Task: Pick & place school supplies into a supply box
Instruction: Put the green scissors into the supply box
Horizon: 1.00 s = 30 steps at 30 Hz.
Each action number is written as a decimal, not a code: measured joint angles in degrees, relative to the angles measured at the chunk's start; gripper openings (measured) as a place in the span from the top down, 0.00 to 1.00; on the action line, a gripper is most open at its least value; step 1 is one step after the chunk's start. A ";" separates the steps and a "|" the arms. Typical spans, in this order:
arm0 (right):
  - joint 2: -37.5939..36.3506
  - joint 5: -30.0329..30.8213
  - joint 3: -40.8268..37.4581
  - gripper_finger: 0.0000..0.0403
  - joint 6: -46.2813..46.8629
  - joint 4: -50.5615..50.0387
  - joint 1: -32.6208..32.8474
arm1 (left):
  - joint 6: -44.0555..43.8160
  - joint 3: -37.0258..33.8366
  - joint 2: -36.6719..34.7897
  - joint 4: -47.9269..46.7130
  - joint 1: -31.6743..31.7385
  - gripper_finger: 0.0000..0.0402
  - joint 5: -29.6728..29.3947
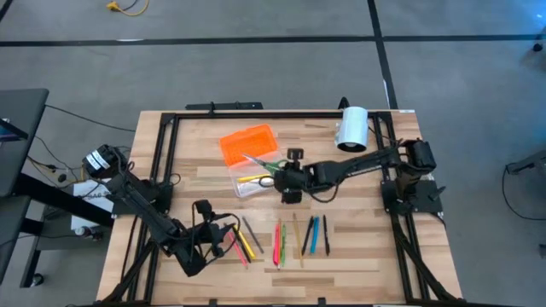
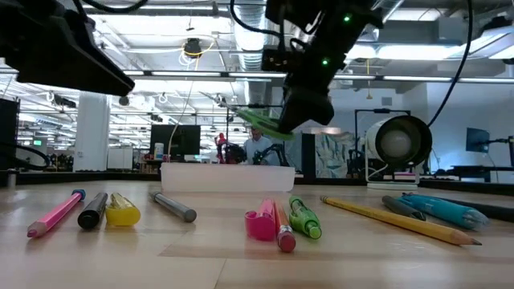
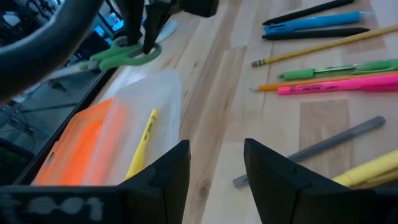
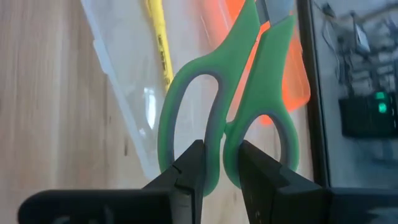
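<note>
As seen from above, the right gripper (image 1: 287, 180) hangs over the middle of the tabletop (image 1: 367, 247), grasping the green-handled scissors (image 1: 263, 164) above the clear base of the pencil case (image 1: 247, 181). An orange lid (image 1: 248, 142) lies open beside that base, and a yellow pencil (image 1: 252, 178) rests inside it. The left gripper (image 1: 219, 240) sits near the front edge with its fingers apart, just beside several loose pens (image 1: 300, 235). A white cylinder (image 1: 351, 128) lies toward the far right.

Low view: the scissors (image 2: 261, 120) are held in the air above the case (image 2: 227, 177); pens and pencils (image 2: 277, 221) lie in a row in front.

Left wrist view: the left gripper (image 3: 216, 165) is released, holding nothing, with the case (image 3: 130, 134) and a grey pen (image 3: 311, 151) ahead of it.

Right wrist view: the right gripper (image 4: 221, 163) is clenched on the inner edges of the scissors' two handle loops (image 4: 224, 106), above the clear base (image 4: 124, 81) with its yellow pencil (image 4: 159, 40).
</note>
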 joint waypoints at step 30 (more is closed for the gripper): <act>5.55 -16.61 0.24 0.84 -22.52 7.94 -7.19 | -3.63 0.00 0.00 -3.08 -1.94 0.64 -2.63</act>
